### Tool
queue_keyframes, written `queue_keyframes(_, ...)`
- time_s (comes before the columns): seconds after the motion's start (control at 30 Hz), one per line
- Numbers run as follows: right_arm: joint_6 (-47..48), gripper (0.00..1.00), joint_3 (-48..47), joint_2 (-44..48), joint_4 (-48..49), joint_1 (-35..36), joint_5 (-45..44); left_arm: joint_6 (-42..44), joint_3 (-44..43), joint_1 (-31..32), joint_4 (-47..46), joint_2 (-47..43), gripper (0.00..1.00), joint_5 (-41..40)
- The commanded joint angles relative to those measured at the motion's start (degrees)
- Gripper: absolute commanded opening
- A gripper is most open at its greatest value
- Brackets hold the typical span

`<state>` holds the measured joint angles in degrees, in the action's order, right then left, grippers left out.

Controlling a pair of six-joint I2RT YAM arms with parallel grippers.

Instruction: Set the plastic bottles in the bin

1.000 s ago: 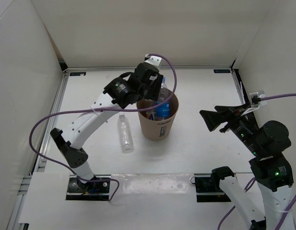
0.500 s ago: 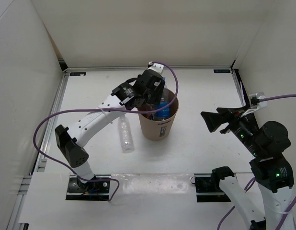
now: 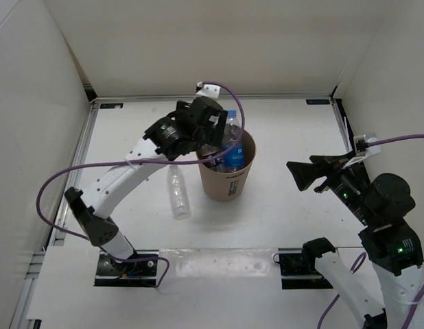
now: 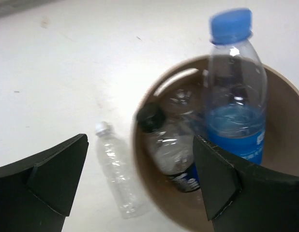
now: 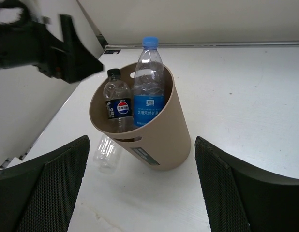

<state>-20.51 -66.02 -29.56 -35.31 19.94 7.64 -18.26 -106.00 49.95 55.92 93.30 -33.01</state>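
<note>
The tan bin (image 3: pixel 229 179) stands mid-table. Upright inside it is a blue-labelled, blue-capped bottle (image 3: pixel 232 145) (image 4: pixel 235 99) (image 5: pixel 149 82), its neck above the rim. A dark-labelled bottle (image 4: pixel 172 147) (image 5: pixel 116 99) leans beside it, and another clear bottle (image 4: pixel 181 99) shows deeper down. A plain clear bottle (image 3: pixel 178 192) (image 4: pixel 115 169) (image 5: pixel 105 151) lies on the table left of the bin (image 4: pixel 149 195). My left gripper (image 3: pixel 213 137) (image 4: pixel 140 145) hovers open over the bin's left rim, holding nothing. To the right, my right gripper (image 3: pixel 299 173) (image 5: pixel 142 140) is open and empty, facing the bin (image 5: pixel 169 130).
White walls (image 3: pixel 33 103) close in the table on the left, back and right. A metal rail (image 3: pixel 76 168) runs along the left edge. Purple cables (image 3: pixel 81 168) loop off both arms.
The left gripper has opened and let go of the blue-labelled bottle, which now stands in the bin. It has drawn back a little to the left. The right arm stays put.
</note>
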Motion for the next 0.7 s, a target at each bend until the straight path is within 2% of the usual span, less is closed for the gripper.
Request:
queue_keyframes(0.0,1.1,0.90,-2.4,0.5,0.2,0.4,-1.0,0.4,-1.5,-0.3,3.4,-8.6,1.00,-9.3)
queue_keyframes(0.03,1.3,0.90,-2.4,0.6,0.2,0.3,-1.1,0.3,-0.5,-0.4,2.8,-12.6,1.00,-15.5)
queue_keyframes(0.1,1.5,0.90,-2.3,0.9,0.1,0.4,-1.6,-1.8,4.6,-0.4,1.8,-15.7,1.00,-21.0)
queue_keyframes(0.13,1.4,0.90,-2.0,1.0,0.2,0.3,-1.7,-2.7,9.2,-0.4,0.1,-20.8,1.00,-23.0)
queue_keyframes(0.2,1.1,0.90,-1.7,0.9,0.4,0.4,-1.8,-1.3,15.6,-3.2,-2.5,-24.1,1.00,-16.6)
queue_keyframes(0.23,1.0,0.90,-1.7,0.9,0.8,0.4,-1.8,-4.8,18.9,-4.3,-3.4,-27.6,1.00,-13.9)
queue_keyframes(0.27,0.9,0.90,-1.1,1.0,0.7,0.5,-1.5,-6.3,22.4,-8.5,-3.2,-28.4,1.00,-6.3)
queue_keyframes(0.33,0.4,0.90,-0.5,0.9,1.7,0.4,-1.1,-13.1,28.1,-11.2,-2.2,-29.7,1.00,-2.0)
queue_keyframes(0.37,0.3,0.90,-0.3,0.7,1.7,0.3,-0.4,-13.6,29.4,-13.3,-2.0,-29.8,1.00,2.5)
queue_keyframes(0.47,0.1,0.90,-0.2,0.7,1.8,0.3,0.1,-14.7,34.4,-15.2,-4.1,-27.5,1.00,8.0)
queue_keyframes(0.6,0.2,0.90,-0.2,1.0,1.6,0.0,0.2,-15.9,35.9,-15.9,-5.2,-22.4,1.00,15.8)
queue_keyframes(0.67,0.3,0.90,-0.4,0.9,1.4,0.0,0.3,-16.5,37.1,-15.9,-6.8,-19.8,1.00,17.3)
